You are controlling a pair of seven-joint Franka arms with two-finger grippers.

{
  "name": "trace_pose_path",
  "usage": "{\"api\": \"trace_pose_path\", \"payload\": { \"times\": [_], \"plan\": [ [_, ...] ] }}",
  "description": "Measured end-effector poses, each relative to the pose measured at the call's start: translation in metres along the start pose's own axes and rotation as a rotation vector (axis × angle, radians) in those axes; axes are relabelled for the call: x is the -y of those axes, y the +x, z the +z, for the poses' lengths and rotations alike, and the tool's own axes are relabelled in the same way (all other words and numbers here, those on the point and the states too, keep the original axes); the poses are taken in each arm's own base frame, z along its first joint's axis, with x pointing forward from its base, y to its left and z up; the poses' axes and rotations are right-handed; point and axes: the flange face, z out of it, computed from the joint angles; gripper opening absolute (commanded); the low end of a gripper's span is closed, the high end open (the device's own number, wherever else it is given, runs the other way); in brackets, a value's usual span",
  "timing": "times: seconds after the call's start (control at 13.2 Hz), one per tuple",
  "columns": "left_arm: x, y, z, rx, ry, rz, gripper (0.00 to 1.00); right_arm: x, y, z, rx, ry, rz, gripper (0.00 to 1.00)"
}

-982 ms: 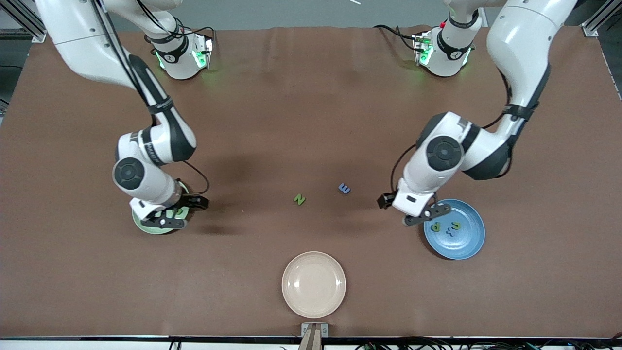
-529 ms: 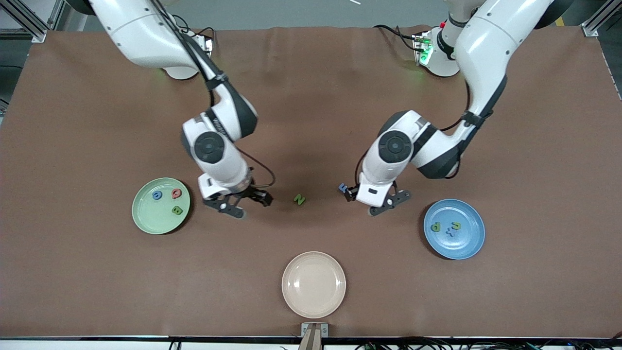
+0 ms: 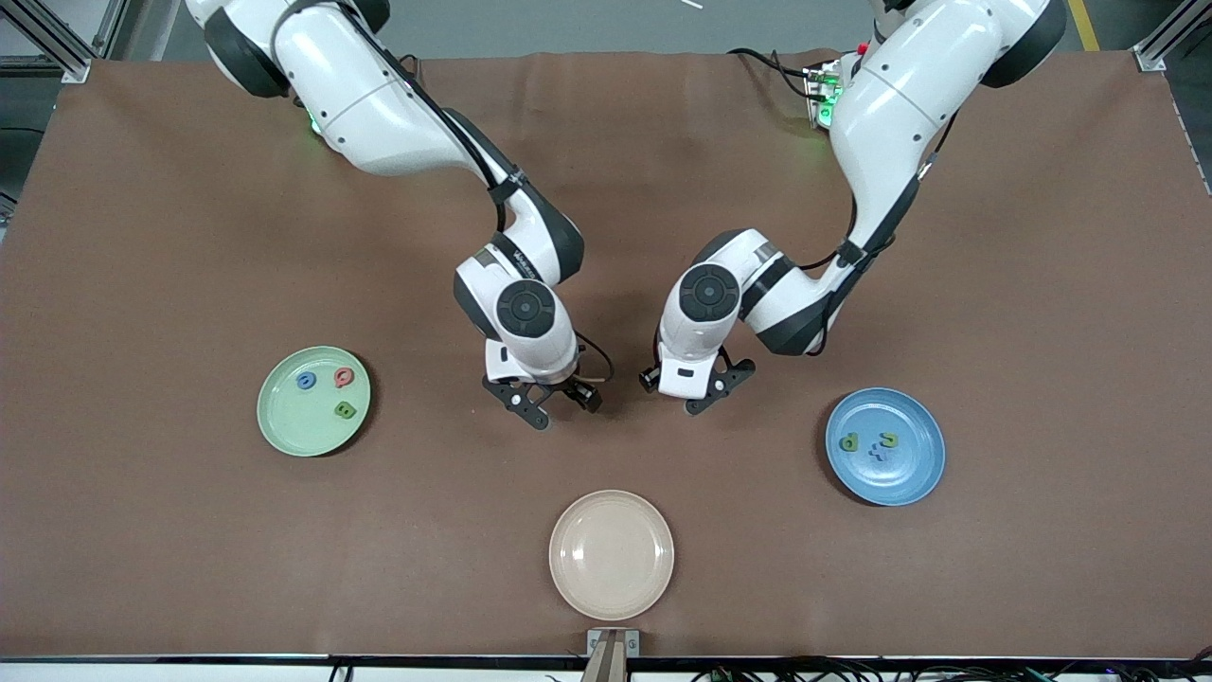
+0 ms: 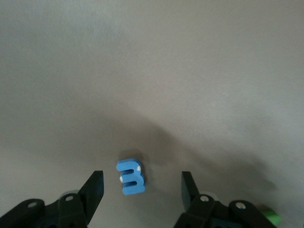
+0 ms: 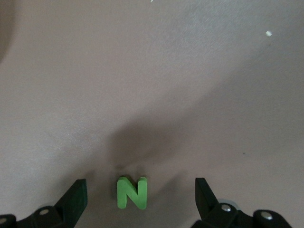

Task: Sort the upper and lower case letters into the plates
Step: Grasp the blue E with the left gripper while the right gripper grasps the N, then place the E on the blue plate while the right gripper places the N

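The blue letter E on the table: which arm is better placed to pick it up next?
The left arm. Its end effector is open with the blue E between its fingers, while the right end effector is open around the green N.

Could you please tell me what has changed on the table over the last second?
Both arms swung from their plates to mid-table: the right gripper now straddles the green N, the left gripper the blue E, fingers open. Letters and the green plate, blue plate and beige plate stayed put.

High front camera facing both arms across the table, wrist cameras close, looking down at its brown surface
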Motion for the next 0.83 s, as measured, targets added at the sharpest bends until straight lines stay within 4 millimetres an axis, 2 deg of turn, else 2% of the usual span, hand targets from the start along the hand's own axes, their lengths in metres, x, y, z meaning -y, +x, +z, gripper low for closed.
{"api": "trace_pose_path", "payload": {
  "times": [0.08,0.23,0.38,0.53,0.68,0.76,0.83],
  "plan": [
    [0.0,-0.004,0.008,-0.004,0.009,-0.012,0.65,0.003,-0.006,0.006,-0.006,-0.006,0.001,0.95],
    [0.001,-0.007,0.02,-0.004,0.022,-0.022,0.63,0.004,-0.013,0.016,-0.01,-0.016,0.002,0.83],
    [0.002,-0.005,0.023,-0.01,0.028,-0.022,0.6,0.003,-0.012,0.018,-0.012,-0.019,0.005,0.73],
    [0.003,-0.004,0.023,-0.012,0.029,-0.038,0.51,0.004,-0.013,0.018,-0.012,-0.02,0.005,0.68],
    [0.003,-0.004,0.025,-0.011,0.032,-0.047,0.48,0.005,-0.018,0.018,-0.011,-0.021,0.001,0.62],
    [0.003,-0.004,0.026,-0.01,0.033,-0.048,0.41,0.006,-0.022,0.018,-0.011,-0.021,-0.001,0.58],
    [0.004,-0.004,0.027,-0.01,0.035,-0.048,0.24,0.006,-0.024,0.018,-0.012,-0.019,-0.003,0.55]
  ]
}}
